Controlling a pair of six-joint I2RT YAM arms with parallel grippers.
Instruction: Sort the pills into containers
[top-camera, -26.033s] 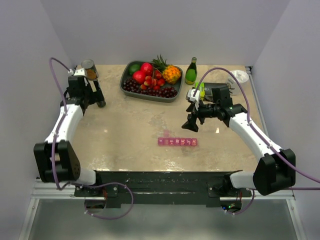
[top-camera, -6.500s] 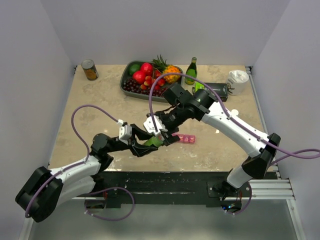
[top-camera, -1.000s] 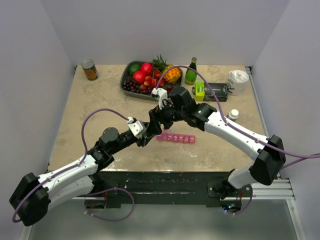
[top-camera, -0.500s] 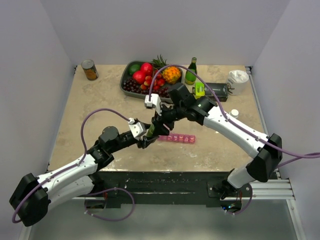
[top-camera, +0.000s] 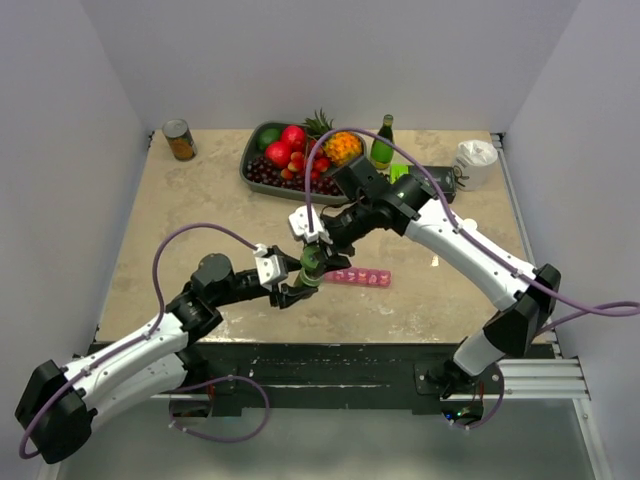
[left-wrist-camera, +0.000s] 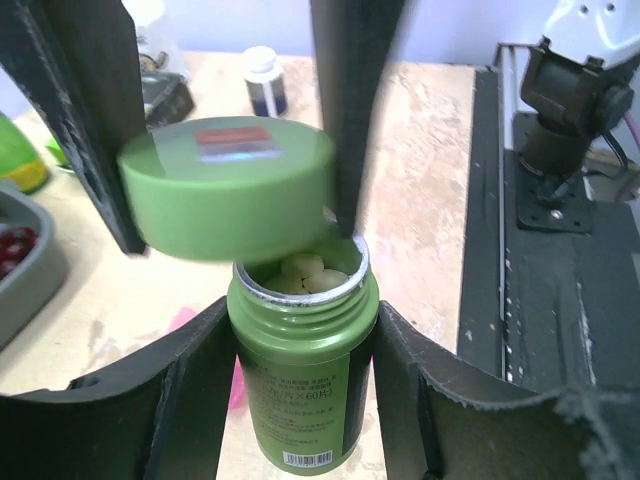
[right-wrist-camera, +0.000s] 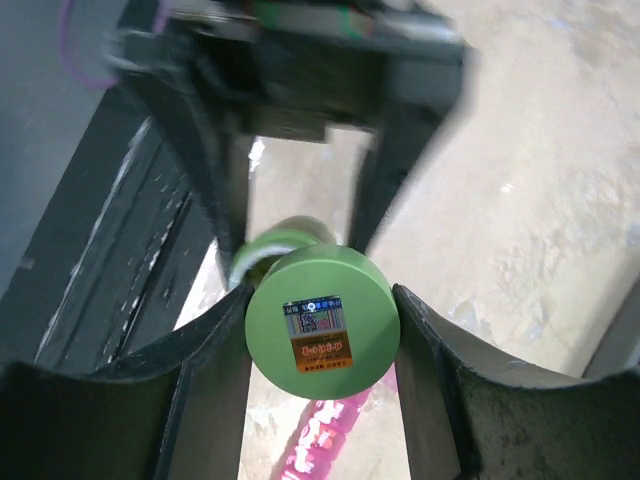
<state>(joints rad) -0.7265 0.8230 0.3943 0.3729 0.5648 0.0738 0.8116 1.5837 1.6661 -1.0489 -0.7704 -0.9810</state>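
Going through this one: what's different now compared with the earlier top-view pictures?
Both arms swung in from the table's left and right sides to its middle. The left gripper took hold of the green bottle and the right gripper took its green cap. The cap is now lifted off and shifted aside, with pills showing inside. The pink pill organizer, fruit tray and can stayed put.

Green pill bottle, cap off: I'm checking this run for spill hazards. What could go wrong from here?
1. The pale pills sit close to the mouth of the open green plastic bottle in the left gripper; a quick tilt might dump several at once.
2. The round green cap, clamped in the right gripper, overhangs the mouth and could knock the rim or block pouring.
3. The translucent pink pill organizer has narrow compartments, so poured pills may miss.
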